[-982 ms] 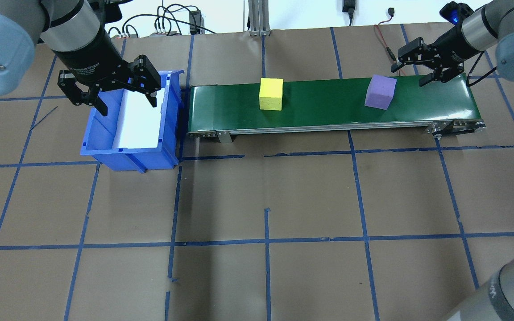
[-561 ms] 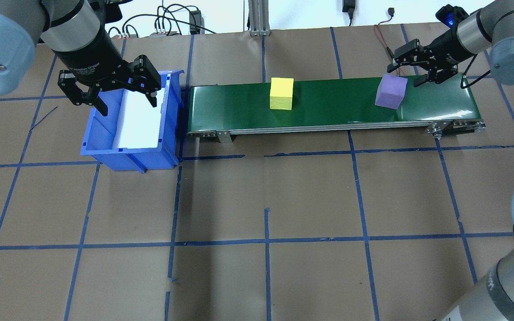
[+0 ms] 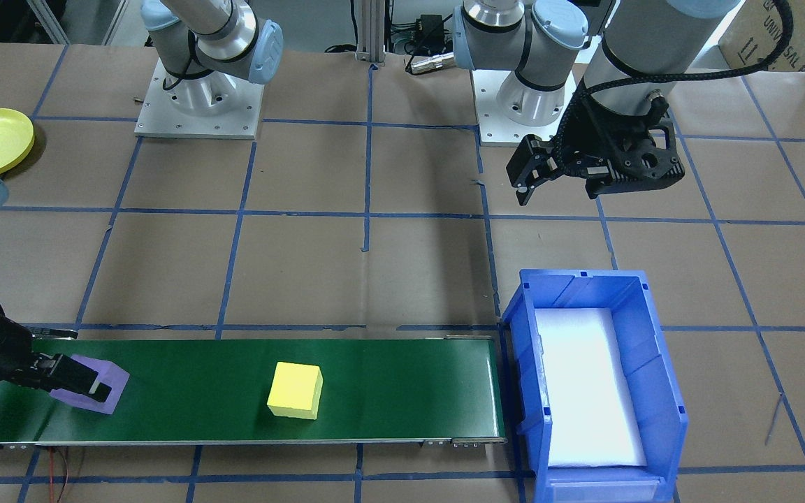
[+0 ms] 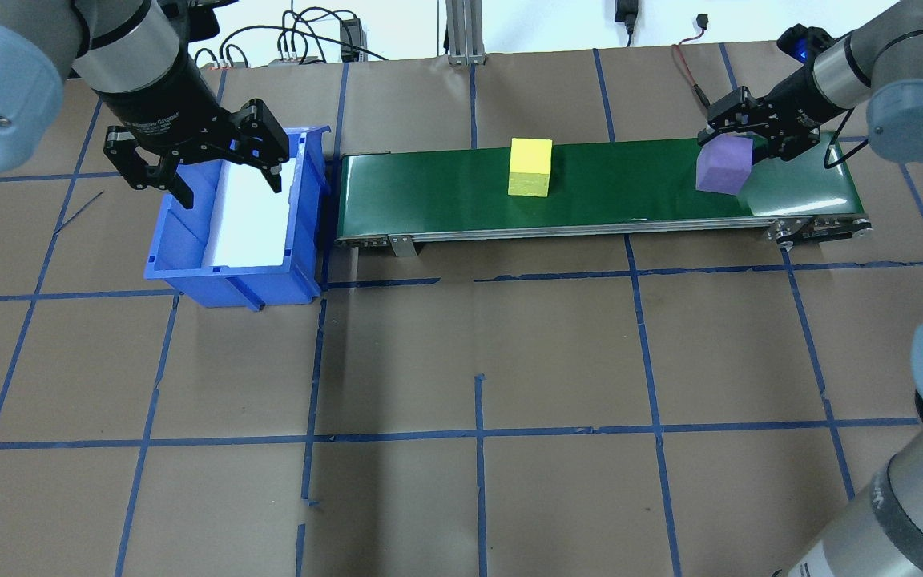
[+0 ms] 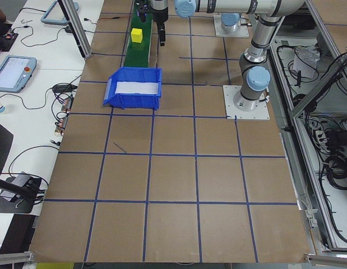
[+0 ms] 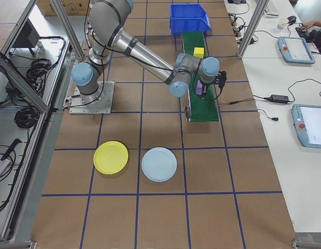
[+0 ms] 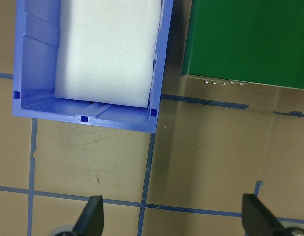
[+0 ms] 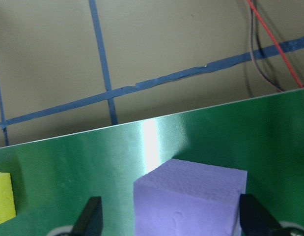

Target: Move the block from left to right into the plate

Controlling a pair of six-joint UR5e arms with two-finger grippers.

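At the right end of the green conveyor belt (image 4: pixel 630 192) sits a purple block (image 4: pixel 718 172). My right gripper (image 4: pixel 738 148) is open and straddles it. The right wrist view shows the purple block (image 8: pixel 191 196) between the fingers, with a gap on its left side. A yellow block (image 4: pixel 530 167) rides mid-belt. My left gripper (image 4: pixel 197 164) hangs open and empty above the blue bin (image 4: pixel 229 272). The yellow plate (image 6: pixel 110 157) lies on the table beside the robot's right base, well away from the belt.
A light blue plate (image 6: pixel 159 164) lies next to the yellow one. The blue bin holds a white foam pad (image 7: pixel 107 49) and stands against the belt's left end. Cables run along the table's far edge.
Both blocks have travelled rightward along the belt. My right gripper has come down around the purple block. The left arm has not moved.
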